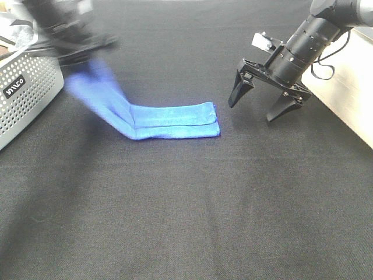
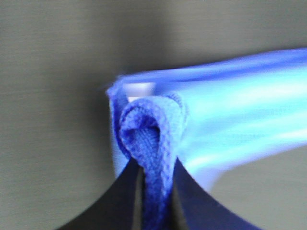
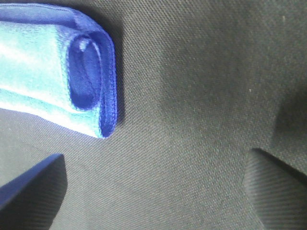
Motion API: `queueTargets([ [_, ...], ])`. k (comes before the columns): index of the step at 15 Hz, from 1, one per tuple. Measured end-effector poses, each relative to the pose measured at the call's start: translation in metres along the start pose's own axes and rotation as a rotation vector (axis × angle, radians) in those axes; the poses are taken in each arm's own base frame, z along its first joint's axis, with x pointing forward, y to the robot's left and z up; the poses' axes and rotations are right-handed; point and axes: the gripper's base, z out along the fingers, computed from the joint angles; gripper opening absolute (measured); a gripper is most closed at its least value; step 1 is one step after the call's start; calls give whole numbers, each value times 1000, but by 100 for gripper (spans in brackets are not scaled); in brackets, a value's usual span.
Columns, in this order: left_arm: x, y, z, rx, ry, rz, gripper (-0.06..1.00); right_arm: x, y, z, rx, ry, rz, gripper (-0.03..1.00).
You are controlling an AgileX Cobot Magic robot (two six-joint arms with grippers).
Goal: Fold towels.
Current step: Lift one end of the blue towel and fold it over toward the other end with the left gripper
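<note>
Ext high: royal-blue rectangular microfibre towel (image 1: 175,121) on black fabric table (image 1: 204,204), one end lifted by left gripper (image 1: 76,35). Empty right gripper (image 1: 252,112) spread wide near flat end.
L wrist: jaws clamped on towel edge.
R wrist: flat end lies free.
Step, judged: crosswise fold. Next: lay lifted end over flat end, align edges.

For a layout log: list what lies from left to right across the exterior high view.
perforated grey basket → blue towel → right gripper → pale ledge
</note>
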Motion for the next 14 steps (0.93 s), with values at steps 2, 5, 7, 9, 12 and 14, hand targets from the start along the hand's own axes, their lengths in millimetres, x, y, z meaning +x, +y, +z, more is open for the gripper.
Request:
queueTargets([
  [2,10,-38,14,62,-11,-2,8,1,0,0,-1,7,3,94],
  [5,17,-73,46,108,-82,-39,11,3,0,0,-5,30,10,94],
  [7,19,-83,69,137,-111,-106,38,5,1,0,-8,52,24,94],
  [9,18,-94,74,191,-165,-138,59,5,1,0,-8,53,24,94],
  [12,16,-108,73,278,-227,-191,65,5,1,-1,-9,53,24,94],
  [14,15,-107,71,279,-238,-179,65,5,7,-13,-12,28,12,94],
])
